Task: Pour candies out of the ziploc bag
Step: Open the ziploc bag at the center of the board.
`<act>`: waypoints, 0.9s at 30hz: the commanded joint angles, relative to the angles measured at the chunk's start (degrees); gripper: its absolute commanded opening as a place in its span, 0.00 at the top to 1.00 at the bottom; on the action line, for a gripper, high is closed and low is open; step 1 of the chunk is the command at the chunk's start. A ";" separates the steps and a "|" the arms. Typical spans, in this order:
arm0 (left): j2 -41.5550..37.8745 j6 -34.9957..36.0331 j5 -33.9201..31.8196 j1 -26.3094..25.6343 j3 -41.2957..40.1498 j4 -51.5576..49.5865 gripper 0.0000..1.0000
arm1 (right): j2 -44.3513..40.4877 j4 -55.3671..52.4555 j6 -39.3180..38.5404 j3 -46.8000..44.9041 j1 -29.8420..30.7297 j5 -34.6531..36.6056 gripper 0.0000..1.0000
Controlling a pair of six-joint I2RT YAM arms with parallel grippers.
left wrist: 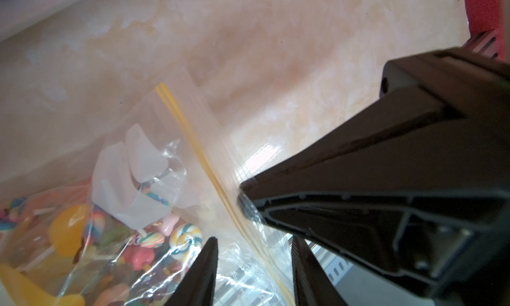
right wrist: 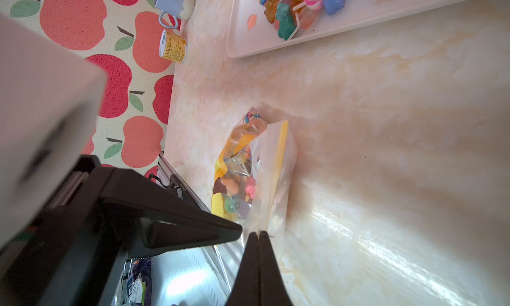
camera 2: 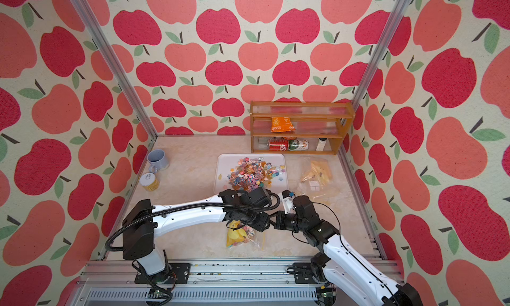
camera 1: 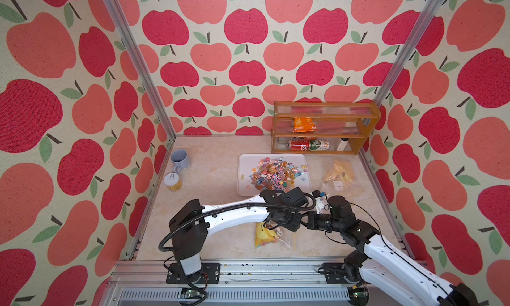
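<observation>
Closest to the lens in the right wrist view, the right gripper [right wrist: 259,235] has its two dark jaws pressed fully together on a fold of thin clear film at the mouth end of the ziploc bag [right wrist: 271,158], beside its yellow zip strip. Just beside it, the left gripper [left wrist: 254,239] stands partly open, one jaw on each side of the same zip edge. Film lies between the jaws, but they have no pinch on it that I can see. Whether the zip is sealed or parted cannot be told. Inside the bag are the candies [left wrist: 179,237], small swirled, pink and orange pieces, packed behind a larger yellow duck-like figure printed on the bag. In both top views the bag rests on the marbled table [camera 1: 209,180], near the front edge and about centre, under the two meeting wrists. Just behind it, a white tray [camera 1: 244,164] carries a heap of loose candies [camera 1: 273,175]. A second clear bag [camera 1: 339,172] lies to the right of the tray, and a blue mug [camera 1: 180,159] sits by the left wall. I judge these to be the risks from here. The slick film could slide out of the right pinch once the bag's weight hangs from it. The left jaws could close on both layers and keep the mouth shut. A tilt begun short of the tray would scatter pieces on the table. The candies could plug the opening. The crowded wrists could knock together.
</observation>
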 commanded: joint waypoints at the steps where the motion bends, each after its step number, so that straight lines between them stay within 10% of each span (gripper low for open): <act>1: -0.36 -1.00 -2.76 0.35 0.11 -2.34 0.61 | -1.14 1.32 0.58 -0.11 0.44 -1.09 1.00; 27: 3.99 -0.74 -6.34 -0.49 5.95 -9.47 0.98 | -1.69 -0.32 0.13 0.35 0.48 -0.23 1.00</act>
